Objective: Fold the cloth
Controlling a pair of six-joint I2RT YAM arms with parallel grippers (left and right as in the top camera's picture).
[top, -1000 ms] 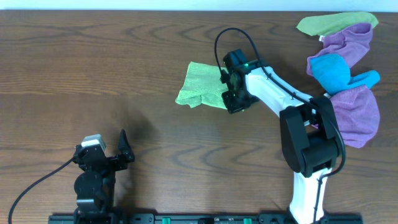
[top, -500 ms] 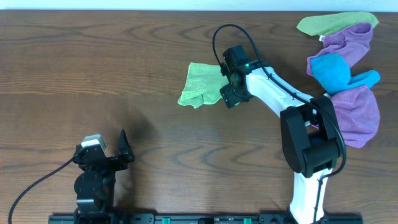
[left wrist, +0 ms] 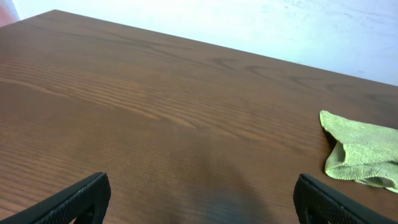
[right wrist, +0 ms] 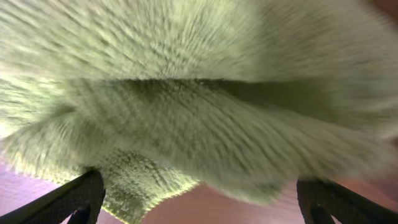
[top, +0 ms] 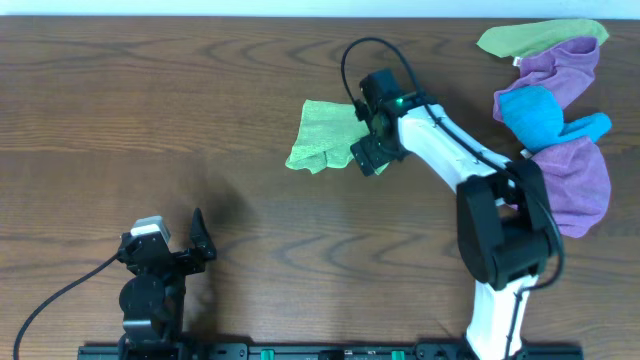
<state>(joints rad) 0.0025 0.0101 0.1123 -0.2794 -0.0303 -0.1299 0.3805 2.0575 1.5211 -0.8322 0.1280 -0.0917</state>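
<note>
The cloth (top: 322,135) is light green and lies folded over itself on the brown table, left of my right gripper (top: 362,135). That gripper stands open at the cloth's right edge, its jaws wide apart. In the right wrist view the cloth (right wrist: 199,106) fills the picture, hanging just ahead of the gripper (right wrist: 199,205), and both dark fingertips (right wrist: 78,199) stay clear of it. My left gripper (top: 170,238) rests open near the front left of the table, far from the cloth. The left wrist view shows the cloth (left wrist: 364,152) at the far right, and the gripper (left wrist: 202,205) holds nothing.
A pile of other cloths lies at the back right: a green one (top: 540,38), a purple one (top: 565,70), a blue one (top: 545,115) and another purple one (top: 575,185). A dark rail (top: 330,350) runs along the front edge.
My right gripper has opened and let go of the cloth's right edge, which now lies on the table. The left arm has not moved.
</note>
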